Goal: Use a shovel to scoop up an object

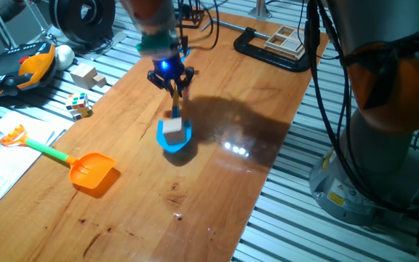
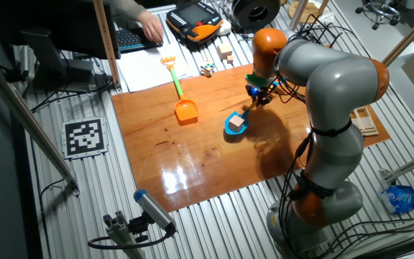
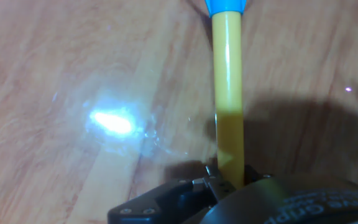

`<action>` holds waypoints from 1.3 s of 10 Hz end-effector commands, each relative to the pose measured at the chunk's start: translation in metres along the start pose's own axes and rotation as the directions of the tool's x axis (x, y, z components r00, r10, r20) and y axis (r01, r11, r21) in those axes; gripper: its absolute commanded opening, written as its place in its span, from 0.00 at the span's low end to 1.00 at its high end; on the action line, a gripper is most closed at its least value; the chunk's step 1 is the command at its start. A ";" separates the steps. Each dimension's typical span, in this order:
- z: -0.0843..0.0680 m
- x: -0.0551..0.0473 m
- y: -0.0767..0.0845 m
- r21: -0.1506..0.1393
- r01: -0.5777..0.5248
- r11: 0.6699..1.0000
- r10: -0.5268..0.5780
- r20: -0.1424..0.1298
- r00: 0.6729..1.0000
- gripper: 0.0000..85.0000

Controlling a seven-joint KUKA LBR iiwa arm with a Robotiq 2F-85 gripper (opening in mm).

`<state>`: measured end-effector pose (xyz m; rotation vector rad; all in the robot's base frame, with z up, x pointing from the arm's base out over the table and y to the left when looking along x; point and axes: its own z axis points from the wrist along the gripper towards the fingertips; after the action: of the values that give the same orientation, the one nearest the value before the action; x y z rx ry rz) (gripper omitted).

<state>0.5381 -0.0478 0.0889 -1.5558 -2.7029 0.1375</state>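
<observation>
1. Your gripper (image 1: pixel 174 86) is closed down narrow on the yellow shaft of the shovel (image 1: pixel 174 131); in the hand view the shaft (image 3: pixel 228 93) runs straight out from between the jaws.
2. The blue blade sits just ahead of and below the gripper, low at the table (image 1: pixel 217 182). Whether it touches the wood, you cannot tell.
3. The cube (image 1: pixel 173 129) rests on the blade, so the scoop looks essentially made.
4. Next, I judge you need a slow, level lift: a tilt forward or sideways would let the cube slide off.
5. The shovel is smooth, glossy plastic with a pointed, shallow blade that offers little rim to retain things.
6. The cube is pale, plain wood with flat faces, smaller than the blade.
7. The tabletop is varnished wood, shiny enough to glare.
</observation>
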 end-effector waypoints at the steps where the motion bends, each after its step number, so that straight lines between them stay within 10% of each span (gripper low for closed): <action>1: 0.000 -0.001 0.001 -0.002 0.289 0.957 -0.289 0.024 0.957 0.00; 7: 0.003 -0.002 0.007 0.027 0.676 0.736 -0.677 0.041 0.735 0.00; 13: 0.006 -0.004 0.014 0.054 0.824 0.564 -0.825 0.075 0.560 0.00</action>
<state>0.5514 -0.0440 0.0823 -0.9275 -2.9749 0.1943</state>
